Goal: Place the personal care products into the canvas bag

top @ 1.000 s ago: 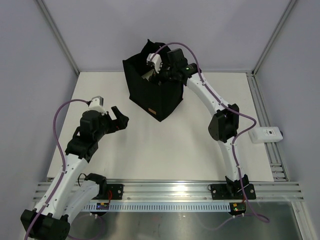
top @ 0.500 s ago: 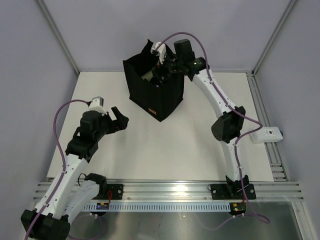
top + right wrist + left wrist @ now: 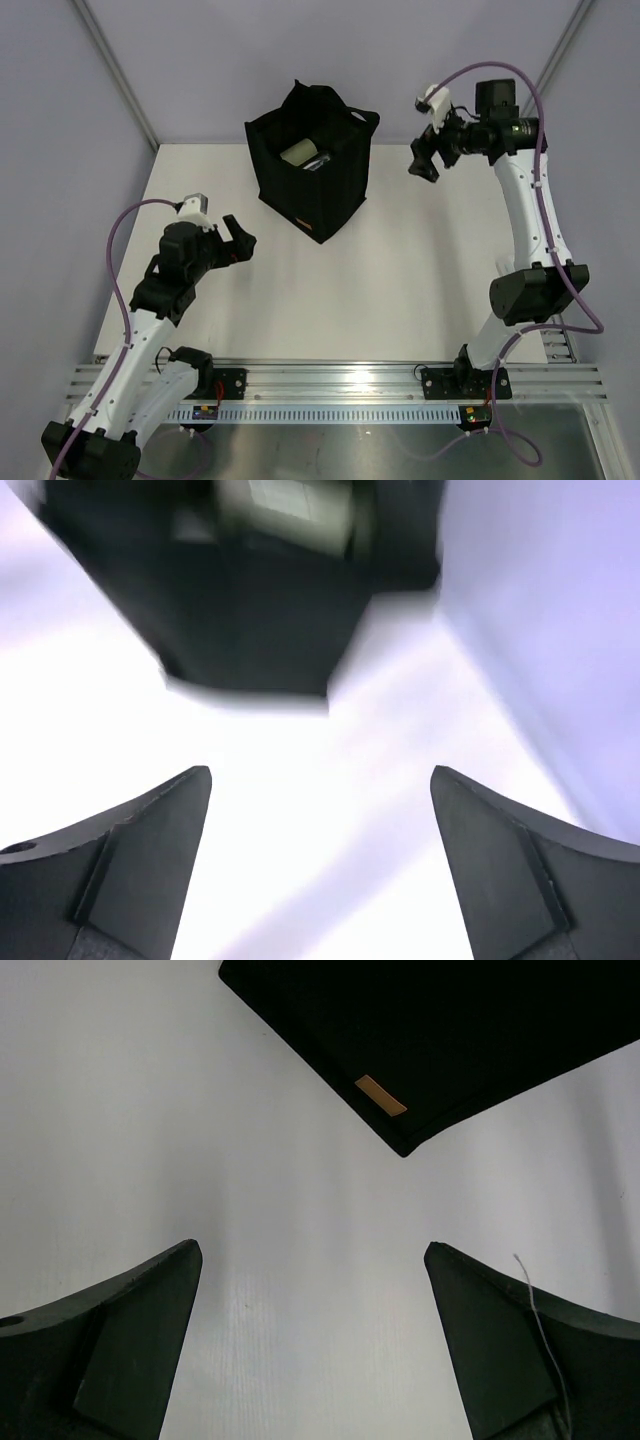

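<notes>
— From above, how far along are we?
— We see the black boxy canvas bag (image 3: 325, 200) upright at the table's 12 o'clock. A pale cream-green bottle (image 3: 300, 152) and a darker shape (image 3: 318, 163) lie in its mouth. No bottle shows on the white tabletop (image 3: 400, 300), so we judge the packing done or nearly so. We cannot count the rest, because the bag's depth hides them.
— And the grippers?
— The right gripper (image 3: 420, 160) hangs in the air at the bag's 3 o'clock, fingers spread, holding nothing. The left gripper (image 3: 240, 232) sits at the bag's 8 o'clock, likewise spread and bare.
— The left wrist view?
— Its fingers are wide apart with only table between them. The bag's corner, with its small tan label (image 3: 380, 1095), is at 12 o'clock.
— The right wrist view?
— It is blurred, yet we make out parted, empty fingers and the bag at 11 o'clock, with a pale bottle in its mouth
</notes>
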You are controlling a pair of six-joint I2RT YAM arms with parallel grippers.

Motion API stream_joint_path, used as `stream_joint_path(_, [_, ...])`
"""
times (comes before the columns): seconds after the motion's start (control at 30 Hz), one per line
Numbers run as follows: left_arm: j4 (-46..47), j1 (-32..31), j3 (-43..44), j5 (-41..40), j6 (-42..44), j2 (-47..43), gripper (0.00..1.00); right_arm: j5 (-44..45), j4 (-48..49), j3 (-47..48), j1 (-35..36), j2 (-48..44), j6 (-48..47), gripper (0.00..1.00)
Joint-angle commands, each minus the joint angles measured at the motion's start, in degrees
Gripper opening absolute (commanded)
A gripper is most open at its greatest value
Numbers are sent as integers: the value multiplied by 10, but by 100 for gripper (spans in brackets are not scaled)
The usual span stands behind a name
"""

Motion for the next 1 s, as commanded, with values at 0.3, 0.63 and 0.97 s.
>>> stream_joint_path(0.3, [41, 10, 19, 49, 40, 54, 99, 464, -136, -366, -193, -90, -349, 99])
stream_joint_path(0.63, [54, 12, 6, 70, 29, 69, 99, 535, -50, -460, -279, -40, -508, 99])
stream_joint_path(0.97, [67, 13, -7, 73, 5, 81, 99, 517, 1, -461, -307, 21, -635, 100])
